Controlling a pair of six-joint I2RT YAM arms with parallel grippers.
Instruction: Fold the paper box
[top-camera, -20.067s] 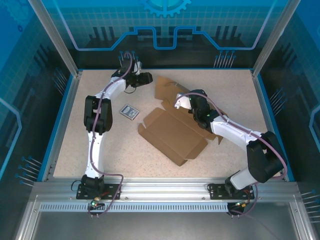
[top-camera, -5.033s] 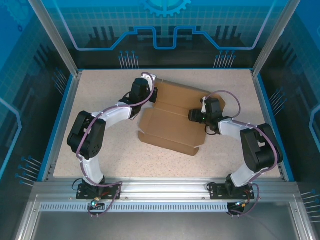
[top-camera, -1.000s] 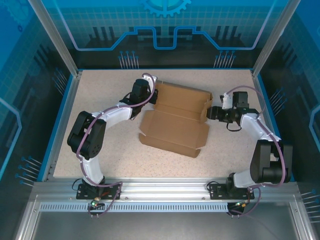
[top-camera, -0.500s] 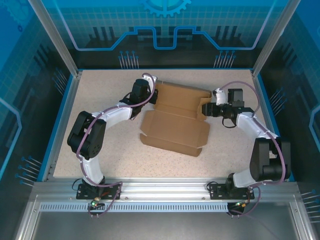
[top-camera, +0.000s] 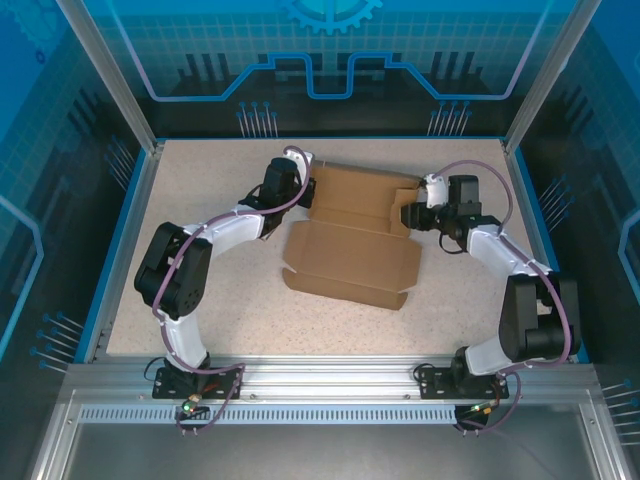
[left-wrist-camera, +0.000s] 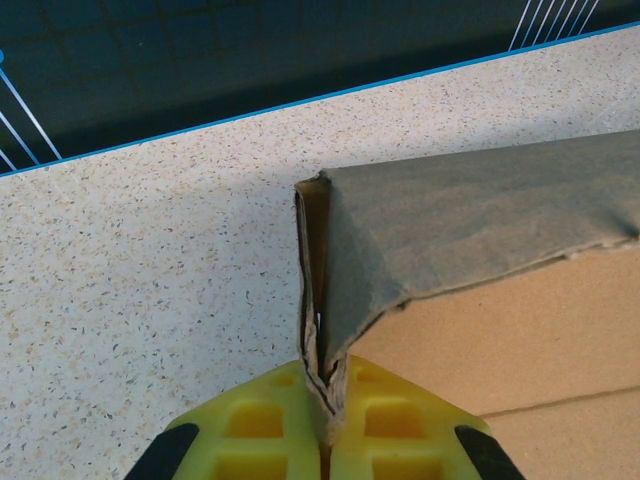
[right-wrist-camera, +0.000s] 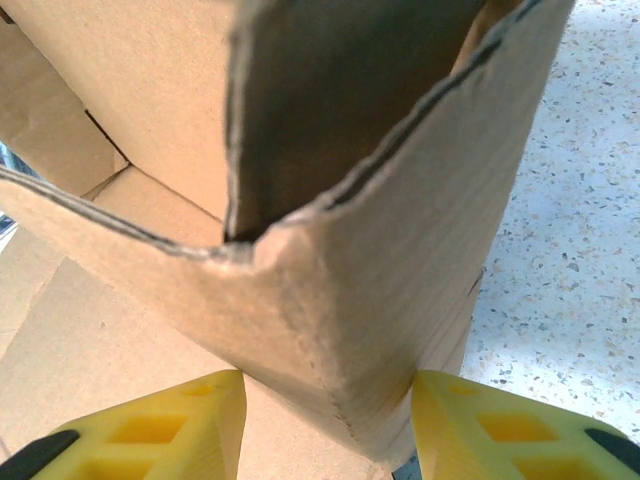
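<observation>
Brown cardboard sits at the middle of the top view: the paper box (top-camera: 350, 250) lies on the speckled table (top-camera: 200, 300), its lower panel flat and its upper part folded up into walls.

At the left of that view, the left arm rises from its base at the bottom edge and bends at a dark elbow at mid-left. It then stretches up and to the right, so that the left gripper (top-camera: 306, 190) meets the box's upper left corner. In the left wrist view this gripper (left-wrist-camera: 325, 425) is clamped tight on the box (left-wrist-camera: 480, 220), with a doubled cardboard edge pinched between its yellow pads (left-wrist-camera: 255, 420). The pads are cut off by the bottom of that frame.

At the right of the top view, the right arm climbs from its base, folds at mid-right and reaches up and left. This brings the right gripper (top-camera: 405, 213) to the box's right end wall. In the right wrist view a folded corner of the box (right-wrist-camera: 370, 280) stands between its two yellow fingers (right-wrist-camera: 170, 425). The gripper (right-wrist-camera: 325, 420) straddles that corner, with the right-hand finger against the cardboard. The grip has not closed on it, since both fingers stand apart. Seen from above, both sets of fingers show beside the wrists.
</observation>
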